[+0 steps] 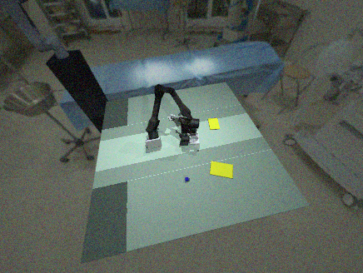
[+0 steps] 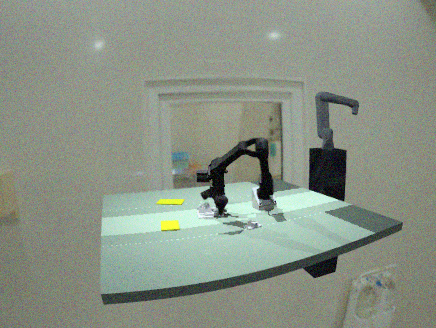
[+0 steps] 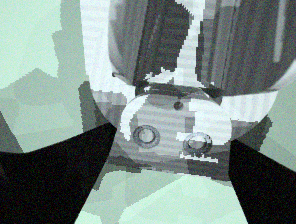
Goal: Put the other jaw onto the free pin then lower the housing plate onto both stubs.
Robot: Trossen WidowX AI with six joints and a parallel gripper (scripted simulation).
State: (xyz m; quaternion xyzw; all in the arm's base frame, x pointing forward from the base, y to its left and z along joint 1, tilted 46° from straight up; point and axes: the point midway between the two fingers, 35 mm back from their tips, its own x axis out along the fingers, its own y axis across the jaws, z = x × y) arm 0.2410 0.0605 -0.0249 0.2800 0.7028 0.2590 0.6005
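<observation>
The housing plate [image 3: 167, 156] is a small rounded plate with two ringed round openings, a round stub end showing in each. My gripper [image 3: 168, 133] [image 1: 184, 142] [image 2: 220, 213] is shut on the plate, one black finger at each side. Two large grey jaws, the left jaw [image 3: 125, 47] and the right jaw [image 3: 247, 45], run up from the plate, side by side with a narrow gap. Their pins and gear teeth are hidden. The pale base [image 1: 195, 146] [image 2: 205, 211] lies under the fingers. Whether the plate sits fully level cannot be told.
A small pale part [image 1: 171, 117] [image 2: 253, 225] lies on the table, apart from the base. Two yellow pads, the smaller [image 1: 214, 123] [image 2: 170, 225] and the larger [image 1: 221, 170] [image 2: 170, 202], lie on the table. A small blue cube [image 1: 186, 179] lies near the larger pad.
</observation>
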